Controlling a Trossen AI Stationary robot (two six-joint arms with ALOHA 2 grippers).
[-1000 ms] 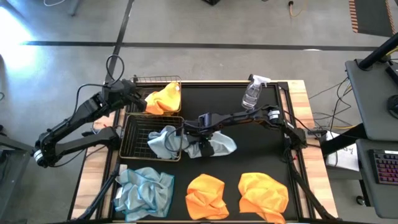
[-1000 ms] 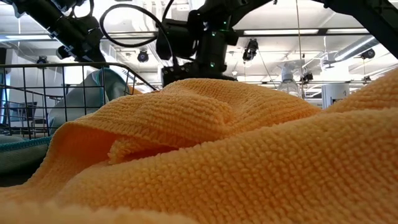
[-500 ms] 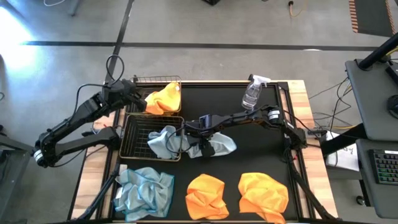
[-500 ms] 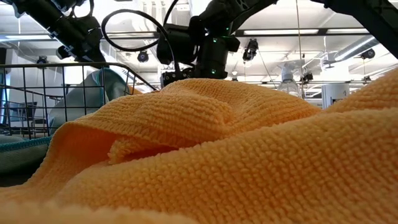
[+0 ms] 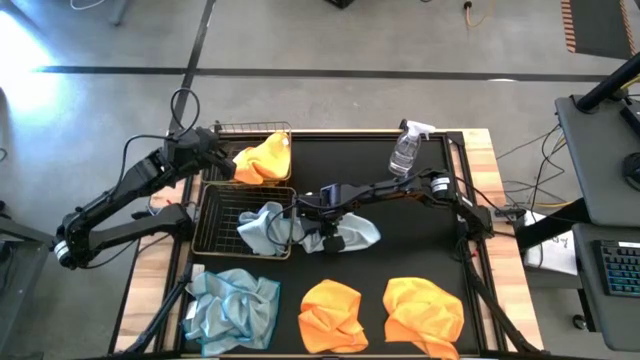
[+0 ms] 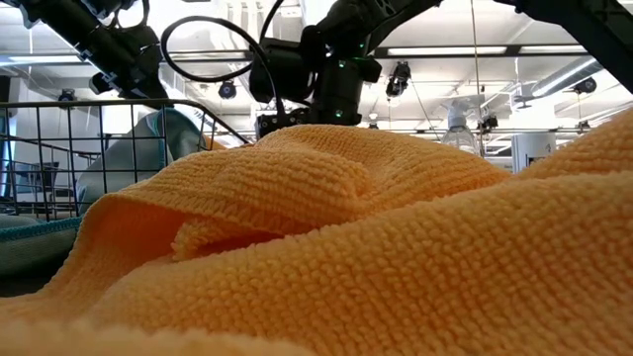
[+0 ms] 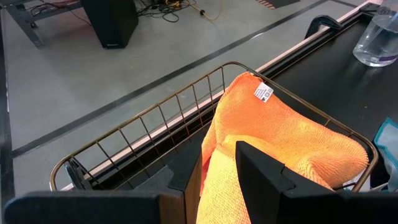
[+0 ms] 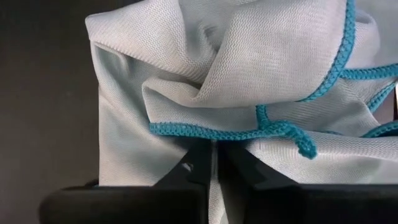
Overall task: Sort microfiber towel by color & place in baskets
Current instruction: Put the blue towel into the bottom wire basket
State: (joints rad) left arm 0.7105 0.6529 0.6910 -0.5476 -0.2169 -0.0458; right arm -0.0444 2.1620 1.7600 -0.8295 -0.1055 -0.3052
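A crumpled pale blue-grey towel with teal hems lies on the black table just right of the near basket. My right gripper stands over the towel's left part, shut on it. A second pale blue-grey towel lies in that basket and drapes over its right rim. An orange towel lies in the far basket. My left gripper hangs open above that basket's left end and touches nothing; the orange towel shows beyond its fingers. My right gripper pinches a bunched-up ridge of the pale blue-grey towel just under a teal hem between its two fingers. The fingers come from above, pointing steeply down. One layer or several, I cannot tell. The towel lies slack on the table.
Near the front edge lie a third pale blue-grey towel and two orange towels. A clear spray bottle stands at the back right. In the low view an orange towel fills the foreground and hides my right gripper's fingers.
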